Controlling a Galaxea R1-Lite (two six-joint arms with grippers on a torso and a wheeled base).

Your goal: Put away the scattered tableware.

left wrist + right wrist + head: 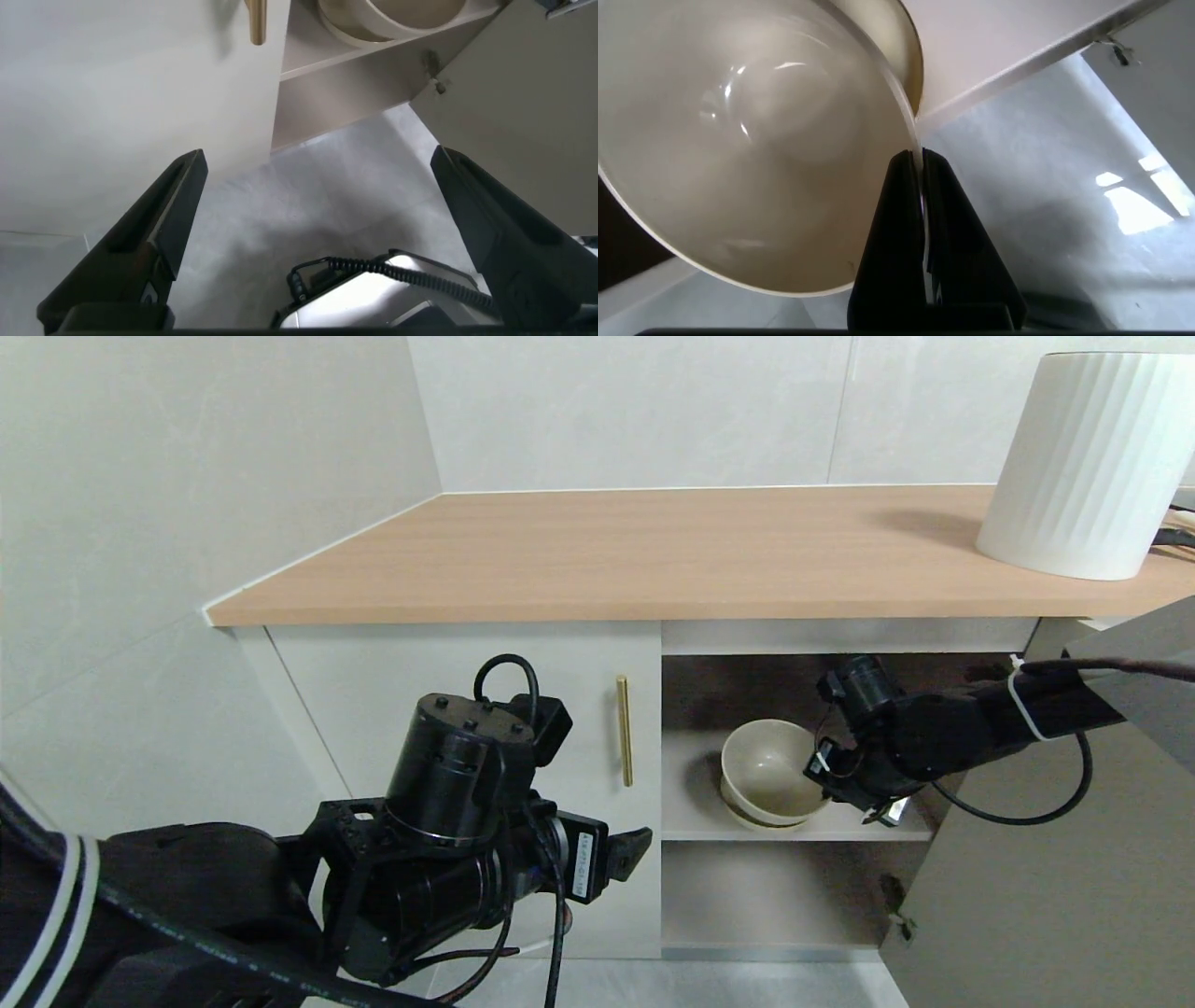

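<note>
Fingers (pixel 896 224) of my right gripper (pixel 921 161) pinch the rim of the beige bowl (pixel 767 775), tilted on the upper shelf (pixel 686 817) of the open cupboard (pixel 747 686). My left gripper (pixel 320 159), its label (pixel 583 864) unreadable, hangs wide open before the closed door (pixel 448 663).

Legible text check: we find no word, number, brand or sign that can be read on any surface in the three views.

Only candidate: a small white label (pixel 583 864) on the side of the left hand (pixel 631 851), seen in the head view. It carries a single line of fine dark print. We cannot make out any characters, so we record it as unreadable.
</note>
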